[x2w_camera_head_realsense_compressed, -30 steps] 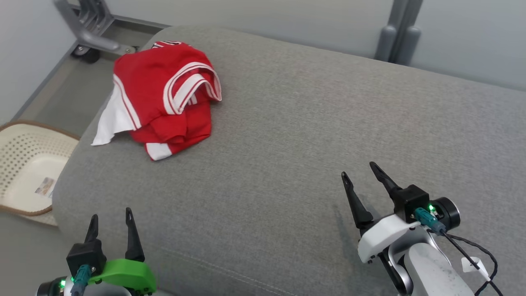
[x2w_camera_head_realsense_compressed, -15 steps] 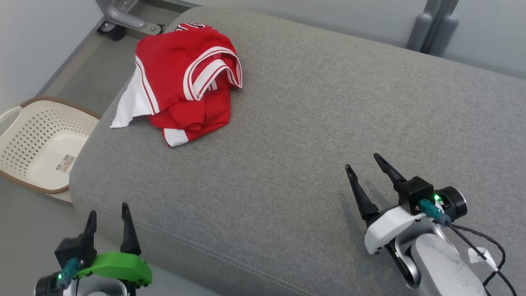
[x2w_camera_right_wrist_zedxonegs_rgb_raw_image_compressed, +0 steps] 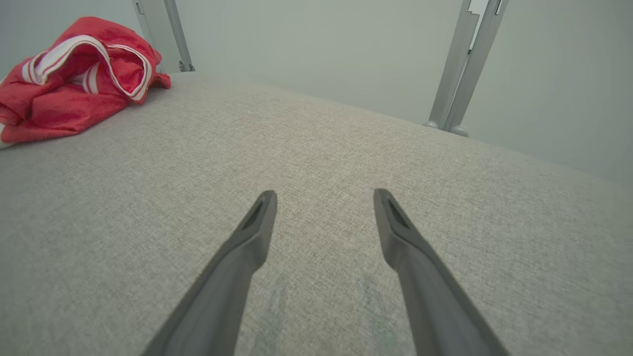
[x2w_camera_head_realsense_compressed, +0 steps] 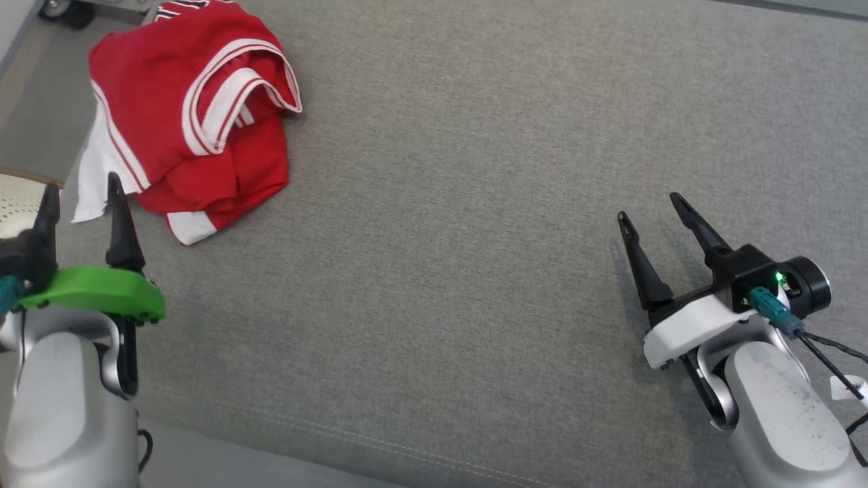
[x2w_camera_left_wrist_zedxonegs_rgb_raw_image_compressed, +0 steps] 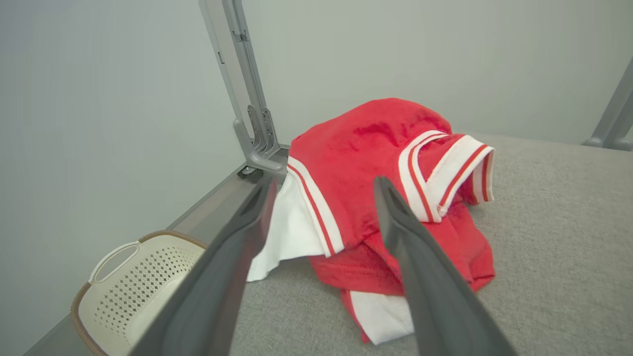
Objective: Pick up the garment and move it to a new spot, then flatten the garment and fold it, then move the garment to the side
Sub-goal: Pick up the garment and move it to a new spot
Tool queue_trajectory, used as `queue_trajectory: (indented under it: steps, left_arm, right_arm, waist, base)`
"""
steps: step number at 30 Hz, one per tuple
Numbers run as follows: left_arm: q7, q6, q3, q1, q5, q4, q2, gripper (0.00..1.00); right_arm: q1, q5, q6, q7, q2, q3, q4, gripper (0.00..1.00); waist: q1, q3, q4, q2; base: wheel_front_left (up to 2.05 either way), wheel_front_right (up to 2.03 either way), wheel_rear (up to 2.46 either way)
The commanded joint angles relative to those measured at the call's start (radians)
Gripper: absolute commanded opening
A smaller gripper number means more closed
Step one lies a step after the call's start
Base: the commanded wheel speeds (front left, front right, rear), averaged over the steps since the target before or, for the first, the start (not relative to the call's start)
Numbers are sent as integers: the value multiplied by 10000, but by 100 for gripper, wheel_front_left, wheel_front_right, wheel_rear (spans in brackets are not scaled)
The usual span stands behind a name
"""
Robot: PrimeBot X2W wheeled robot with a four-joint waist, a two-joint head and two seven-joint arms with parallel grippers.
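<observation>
Green-mounted left tool (x2w_camera_head_realsense_compressed: 81,184), splayed, near garment (x2w_camera_head_realsense_compressed: 169,102)

Grey couch (x2w_camera_head_realsense_compressed: 475,203) (woven fabric), pale wall (x2w_camera_right_wrist_zedxonegs_rgb_raw_image_compressed: 316,39), metal posts (x2w_camera_right_wrist_zedxonegs_rgb_raw_image_compressed: 462,74).

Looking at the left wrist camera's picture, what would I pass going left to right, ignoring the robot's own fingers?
Cream basket → grey metal post → red and white garment → second grey post at the far right.

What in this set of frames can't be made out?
Lettering on the garment: head view, cut off by the top edge.
Basket: left wrist view, floor partly behind a finger of the left gripper.
Garment's lower layers: buried under its own folds in every view.
</observation>
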Motion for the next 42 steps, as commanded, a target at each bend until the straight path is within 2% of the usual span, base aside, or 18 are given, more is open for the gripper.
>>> queue_trajectory:
  steps: [1,6,15,17,22,25,26,27,28,34,42]
  left_arm:
    - [-4,-100,-22,-476,27,238,178,100]
    - [4,-310,-252,-2043,-128,1406,817,100]
    - [648,-399,-722,-3864,-497,3361,1510,100]
    - [596,-188,-702,-4023,-424,3770,1642,100]
    - [318,662,-725,-4226,-204,4444,1705,100]
    - [162,839,-757,-4252,-172,4560,1668,100]
    - [138,865,-771,-4262,-172,4588,1642,84]
    - [94,867,-787,-4270,-175,4608,1617,17]
    - [56,820,-768,-4277,-236,4590,1574,0]
    - [-24,870,-835,-4179,-138,4249,1585,0]
    - [-12,704,-1079,-4214,207,2741,1757,0]
  right_arm:
    - [-180,-38,-8,-31,-89,-45,-89,100]
    - [-274,-93,-8,-33,-205,-174,-429,100]
    - [-547,-89,-8,-31,-291,-405,-877,100]
    - [-565,-83,-8,-31,-264,-452,-924,100]
    - [-462,-102,-8,-29,-201,-633,-964,100]
    - [-392,-96,-8,-28,-146,-695,-926,100]
    - [-386,-92,-6,-28,-128,-691,-911,100]
    - [-389,-78,-6,-28,-105,-680,-901,100]
    - [-397,-63,-6,-28,-80,-665,-887,100]
    - [-338,-30,-6,-29,41,-599,-784,100]
    - [-123,170,-6,-29,402,-589,-565,100]
  waist:
    - [-1,895,-898,0]
    - [-1,1459,-1341,0]
    - [-1,2197,-2046,0]
    - [-1,2281,-2161,0]
    - [-1,2303,-2271,0]
    - [-1,2227,-2212,0]
    - [-1,2198,-2186,0]
    - [-1,2167,-2161,0]
    - [-1,2133,-2138,0]
    - [-1,1855,-2051,0]
    - [-1,1196,-2050,0]
  base:
    - [0,0,0]
    - [0,0,0]
    - [0,0,0]
    - [0,0,0]
    - [0,0,0]
    - [0,0,0]
    - [0,0,0]
    - [0,0,0]
    - [0,0,0]
    - [0,0,0]
    - [0,0,0]
